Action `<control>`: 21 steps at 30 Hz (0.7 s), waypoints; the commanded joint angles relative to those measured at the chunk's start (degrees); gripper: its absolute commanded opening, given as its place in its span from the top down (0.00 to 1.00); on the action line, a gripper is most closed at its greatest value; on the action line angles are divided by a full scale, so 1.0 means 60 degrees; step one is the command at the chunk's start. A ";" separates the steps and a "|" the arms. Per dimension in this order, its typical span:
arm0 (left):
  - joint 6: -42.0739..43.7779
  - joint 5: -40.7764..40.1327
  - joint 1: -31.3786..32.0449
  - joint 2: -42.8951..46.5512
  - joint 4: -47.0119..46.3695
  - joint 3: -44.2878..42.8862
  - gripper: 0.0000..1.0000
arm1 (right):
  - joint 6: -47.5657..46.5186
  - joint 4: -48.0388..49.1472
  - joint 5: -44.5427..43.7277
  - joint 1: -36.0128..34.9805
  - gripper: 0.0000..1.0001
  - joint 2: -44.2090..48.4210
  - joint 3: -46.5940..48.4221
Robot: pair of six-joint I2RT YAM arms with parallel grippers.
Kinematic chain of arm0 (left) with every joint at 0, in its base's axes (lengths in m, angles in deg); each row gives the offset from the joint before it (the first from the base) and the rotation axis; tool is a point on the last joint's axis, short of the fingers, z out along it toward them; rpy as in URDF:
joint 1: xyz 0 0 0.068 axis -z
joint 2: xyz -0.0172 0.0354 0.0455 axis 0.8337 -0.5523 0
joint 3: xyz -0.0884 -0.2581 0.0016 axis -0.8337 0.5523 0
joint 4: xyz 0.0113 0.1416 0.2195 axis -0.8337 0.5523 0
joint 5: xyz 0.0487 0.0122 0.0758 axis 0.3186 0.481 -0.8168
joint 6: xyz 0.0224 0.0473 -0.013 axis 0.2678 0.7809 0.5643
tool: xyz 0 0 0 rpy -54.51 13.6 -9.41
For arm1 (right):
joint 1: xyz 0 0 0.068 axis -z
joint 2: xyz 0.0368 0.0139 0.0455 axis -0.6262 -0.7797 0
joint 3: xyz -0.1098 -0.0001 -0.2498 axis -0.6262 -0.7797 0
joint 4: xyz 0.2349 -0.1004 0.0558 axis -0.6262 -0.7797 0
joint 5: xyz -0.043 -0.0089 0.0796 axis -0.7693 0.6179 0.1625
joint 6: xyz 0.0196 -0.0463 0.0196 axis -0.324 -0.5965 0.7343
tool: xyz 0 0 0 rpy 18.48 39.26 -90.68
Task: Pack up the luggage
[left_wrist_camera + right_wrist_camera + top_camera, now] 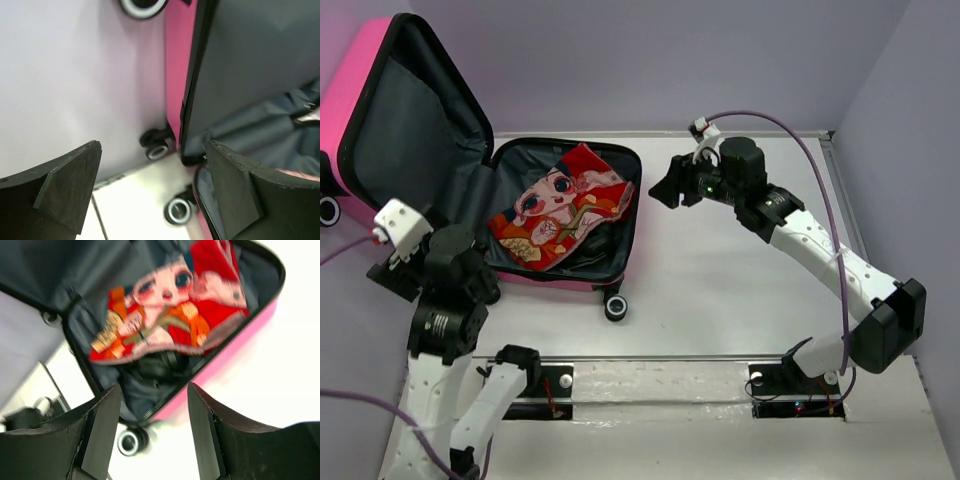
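White table [720,290] | pink luggage [420,120] open, grey-lined, red cloth [565,205] inside | both jaws spread, empty

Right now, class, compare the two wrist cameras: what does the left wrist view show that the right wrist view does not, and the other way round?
Only the left wrist view: the lid's pink outer shell, seen edge-on.
Only the right wrist view: the red printed cloth lying in the base, with a dark item under its near edge.
Both: the open luggage with its grey lining, caster wheels, the white table, and an open, empty gripper: left gripper, right gripper.
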 commanded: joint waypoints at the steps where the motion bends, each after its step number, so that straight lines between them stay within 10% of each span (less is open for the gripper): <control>1: 0.2735 -0.0764 -0.1747 -0.2042 -0.3262 -0.0172 0.04 | -0.0614 0.0431 0.0132 -0.0076 0.38 0.0127 -0.0624; 7: 0.2560 0.0031 -0.2986 -0.3875 -0.3190 -0.0701 0.10 | -0.0733 0.0372 -0.0103 -0.0076 0.37 0.0084 -0.0668; 13: 0.2443 0.0295 -0.3443 -0.4696 -0.3249 -0.0891 0.52 | -0.0733 0.0401 -0.0190 -0.0076 0.37 -0.0427 -0.0669; 21: 0.2604 0.0310 -0.3458 -0.5005 -0.3717 -0.0921 0.66 | -0.0001 0.0211 -0.1084 0.0100 0.21 -0.2565 -0.0128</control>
